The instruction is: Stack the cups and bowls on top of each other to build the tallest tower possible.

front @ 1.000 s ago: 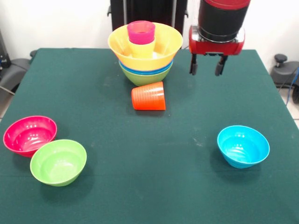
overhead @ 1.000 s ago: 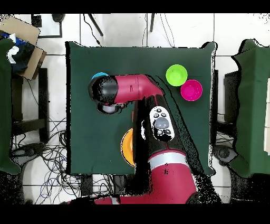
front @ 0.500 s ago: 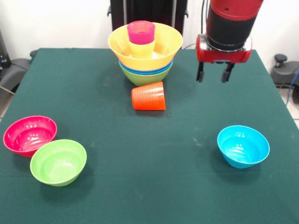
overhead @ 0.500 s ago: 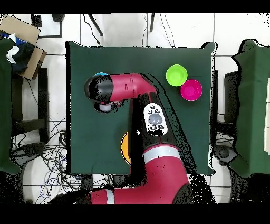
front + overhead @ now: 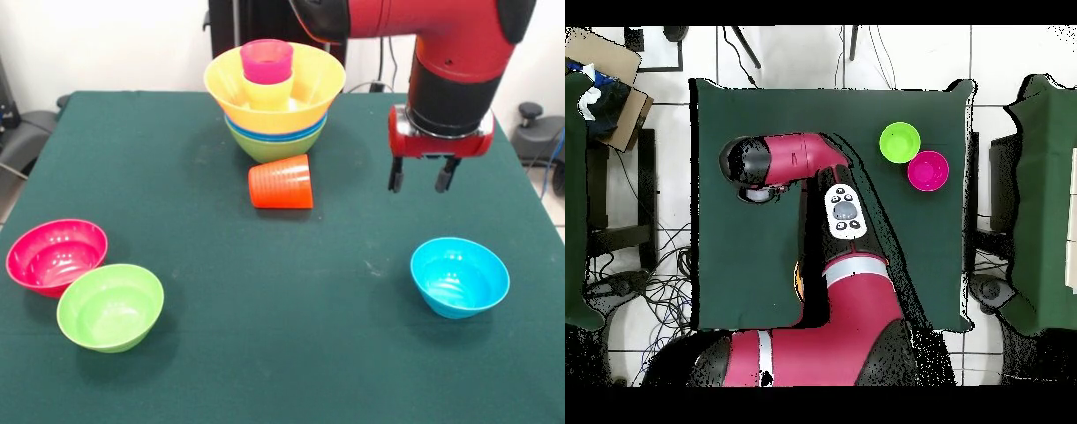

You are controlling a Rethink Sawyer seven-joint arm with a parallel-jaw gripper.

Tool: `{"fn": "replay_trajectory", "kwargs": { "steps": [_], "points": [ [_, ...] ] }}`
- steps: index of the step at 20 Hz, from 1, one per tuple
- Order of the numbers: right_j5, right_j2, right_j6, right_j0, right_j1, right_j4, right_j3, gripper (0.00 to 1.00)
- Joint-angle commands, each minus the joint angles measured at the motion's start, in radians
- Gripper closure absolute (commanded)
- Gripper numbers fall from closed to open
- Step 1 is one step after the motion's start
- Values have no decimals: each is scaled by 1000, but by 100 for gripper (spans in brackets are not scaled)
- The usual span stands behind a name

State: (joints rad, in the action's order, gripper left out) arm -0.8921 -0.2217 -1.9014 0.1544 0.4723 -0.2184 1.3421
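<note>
Hovering the red-and-black gripper (image 5: 420,181) over the dark green worktop (image 5: 265,353) right now, fingers (image 5: 395,177) spread apart and carrying nothing, just up and back from the small glossy light-blue plastic bowl (image 5: 460,276). I'm guessing that's my next pick. It's sitting upright and alone, well apart from everything else.

I'm seeing the tower (image 5: 274,97) at the far side: green bowl lowest, blue rims above it, wide orange-yellow bowl over them, with a yellow cup (image 5: 267,93) and a pink-looking cup (image 5: 267,60) nested inside. The ribbed orange-red tumbler (image 5: 282,182) is lying on its side just in front of it. The pink-red bowl (image 5: 56,255) and small green bowl (image 5: 110,306) are touching near my front corner.

I'm expecting the blue bowl to be light, stiff and slick, so I'm planning to pinch the rim wall, one finger inside and one outside, rather than straddling it.
</note>
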Motion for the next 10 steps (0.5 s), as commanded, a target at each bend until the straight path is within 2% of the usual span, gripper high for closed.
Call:
{"fn": "replay_trajectory", "kwargs": {
  "steps": [1,10],
  "points": [
    [42,-9,-77,-31,-60,-20,-83,0],
    [5,-4,-68,-34,-42,-6,-86,0]
  ]
}}
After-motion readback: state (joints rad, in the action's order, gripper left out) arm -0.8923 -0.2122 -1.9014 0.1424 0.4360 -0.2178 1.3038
